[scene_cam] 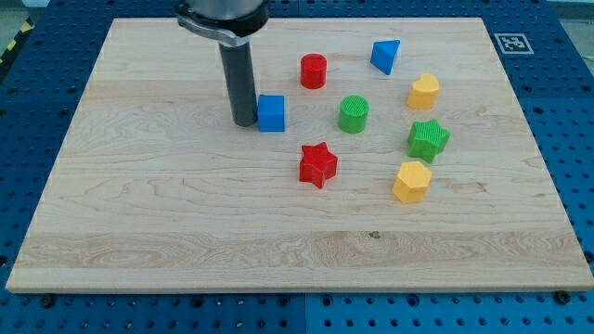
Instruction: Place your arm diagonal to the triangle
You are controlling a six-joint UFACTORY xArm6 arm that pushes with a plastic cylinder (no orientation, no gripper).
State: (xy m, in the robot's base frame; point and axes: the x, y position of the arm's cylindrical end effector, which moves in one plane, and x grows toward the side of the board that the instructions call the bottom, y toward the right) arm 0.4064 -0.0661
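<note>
The blue triangle lies near the view's top, right of centre. My tip rests on the board just left of the blue cube, touching or nearly touching it. The tip is well to the left of the triangle and below it. The dark rod rises from the tip to the view's top edge.
A red cylinder, a green cylinder, a red star, a green star, a yellow block and a yellow hexagon block lie on the wooden board. Blue pegboard surrounds the board.
</note>
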